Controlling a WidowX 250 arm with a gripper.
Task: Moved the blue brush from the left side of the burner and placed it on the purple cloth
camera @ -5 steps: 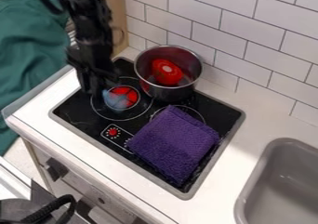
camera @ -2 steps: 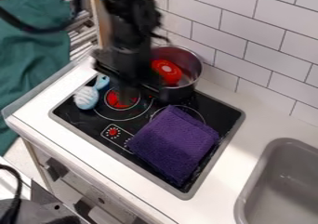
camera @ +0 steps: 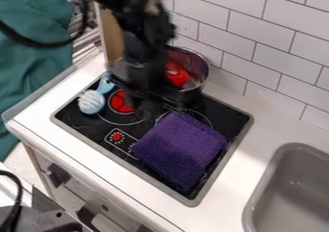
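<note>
Blue plastic brush (camera: 92, 102) with a rounded, white-streaked head and slim handle, lying on the glossy black cooktop (camera: 80, 124), just left of the round, red-centred burner (camera: 120, 102). Right of that same burner, black two-finger claw (camera: 151, 106), blurred; impossible to tell whether open or closed. Step in hand, judging by the layout: getting hold of the brush. Best to swing left past the burner, line up across the narrow handle, descend slowly, grip squarely, then lift well clear. Any push on the rounded head, likely to roll or spin the brush.

Rightward and frontward of the burner, folded purple cloth (camera: 180, 149), thick and nubbly: a soft, broad bed, probably good against rolling. Behind and right of the burner, shiny round metal pot (camera: 198, 62) with a smooth red object (camera: 175, 74) inside; worth keeping clear of. Far right of the burner, smooth grey sink (camera: 283, 178), round-cornered, set in the white tabletop (camera: 267, 115).
</note>
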